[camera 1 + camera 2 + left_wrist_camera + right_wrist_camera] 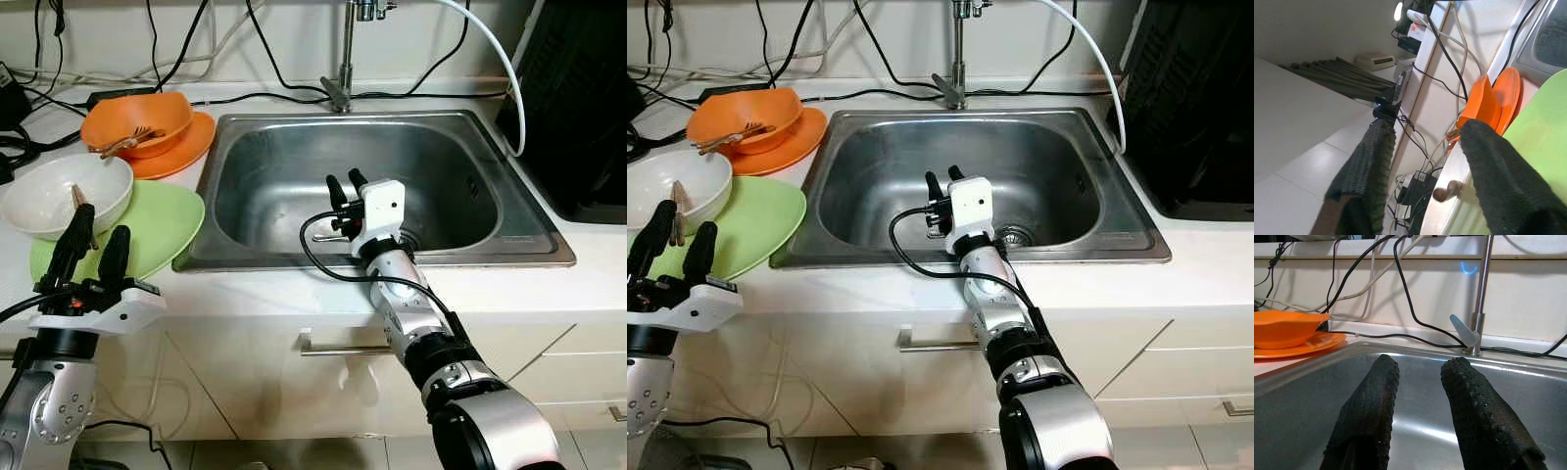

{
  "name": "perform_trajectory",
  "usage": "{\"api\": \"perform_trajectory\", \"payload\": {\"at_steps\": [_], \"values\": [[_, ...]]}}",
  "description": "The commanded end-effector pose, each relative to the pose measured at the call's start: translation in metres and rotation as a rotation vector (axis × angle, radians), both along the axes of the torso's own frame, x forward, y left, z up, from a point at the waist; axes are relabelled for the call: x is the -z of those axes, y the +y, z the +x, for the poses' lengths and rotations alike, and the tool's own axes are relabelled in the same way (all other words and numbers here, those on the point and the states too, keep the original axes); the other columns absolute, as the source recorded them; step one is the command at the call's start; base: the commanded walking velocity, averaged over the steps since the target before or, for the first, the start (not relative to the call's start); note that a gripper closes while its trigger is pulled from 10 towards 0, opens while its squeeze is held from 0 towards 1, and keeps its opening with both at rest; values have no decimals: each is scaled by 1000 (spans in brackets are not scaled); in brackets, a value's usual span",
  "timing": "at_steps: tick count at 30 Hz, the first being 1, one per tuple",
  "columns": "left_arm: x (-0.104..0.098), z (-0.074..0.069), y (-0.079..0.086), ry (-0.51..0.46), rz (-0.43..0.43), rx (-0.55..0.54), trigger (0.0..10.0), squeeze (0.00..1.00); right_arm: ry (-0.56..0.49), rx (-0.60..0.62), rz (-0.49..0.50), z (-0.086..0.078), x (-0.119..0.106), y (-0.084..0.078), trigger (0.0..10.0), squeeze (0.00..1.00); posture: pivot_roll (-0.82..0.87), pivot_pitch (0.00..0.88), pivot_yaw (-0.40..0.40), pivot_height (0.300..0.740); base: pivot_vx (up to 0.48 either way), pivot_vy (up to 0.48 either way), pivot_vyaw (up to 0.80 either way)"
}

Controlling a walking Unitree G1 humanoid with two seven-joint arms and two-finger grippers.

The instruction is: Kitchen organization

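My black, knobbly-textured fingers (1476, 416) hang over a grey steel sink (294, 147). On the white tabletop (549, 284): an orange bowl (147, 117) on an orange plate (191, 147), a white bowl (49, 201) on a lime-green plate (162, 225).

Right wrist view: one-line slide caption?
Open right gripper over the stainless steel sink, facing the chrome faucet.

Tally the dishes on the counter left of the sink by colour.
Orange: 2, a bowl on a plate
White: 1, a bowl
Green: 1, a plate
Total: 4
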State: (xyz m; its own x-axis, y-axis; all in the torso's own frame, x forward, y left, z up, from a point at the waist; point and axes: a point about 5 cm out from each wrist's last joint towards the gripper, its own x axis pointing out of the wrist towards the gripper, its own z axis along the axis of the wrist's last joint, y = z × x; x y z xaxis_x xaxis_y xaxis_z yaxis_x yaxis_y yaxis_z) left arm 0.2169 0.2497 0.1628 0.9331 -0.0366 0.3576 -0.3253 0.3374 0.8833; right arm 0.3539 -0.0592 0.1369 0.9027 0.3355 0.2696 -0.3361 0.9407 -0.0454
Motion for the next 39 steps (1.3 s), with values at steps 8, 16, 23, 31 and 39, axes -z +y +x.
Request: {"api": "perform_trajectory", "payload": {"at_steps": [8,16,23,31,39], "values": [[2,5,2,15,-23,-12,10000,1000,95,10,-8,-7,24,-3,10000,0,299,45,68,740,0,0,0],[5,11,8,55,-34,-66,10000,0,97,12,-10,-7,24,-4,10000,0,300,49,67,740,0,0,0],[8,20,13,91,-36,-107,10000,0,94,13,-8,-7,23,-4,10000,0,294,43,70,740,0,0,0],[0,30,14,84,-41,-125,4392,0,92,18,-8,-7,23,-5,10000,0,289,40,75,740,0,0,0],[-2,35,11,83,-43,-110,0,0,92,22,-8,-6,23,-5,10000,0,284,33,79,740,0,0,0]]}}
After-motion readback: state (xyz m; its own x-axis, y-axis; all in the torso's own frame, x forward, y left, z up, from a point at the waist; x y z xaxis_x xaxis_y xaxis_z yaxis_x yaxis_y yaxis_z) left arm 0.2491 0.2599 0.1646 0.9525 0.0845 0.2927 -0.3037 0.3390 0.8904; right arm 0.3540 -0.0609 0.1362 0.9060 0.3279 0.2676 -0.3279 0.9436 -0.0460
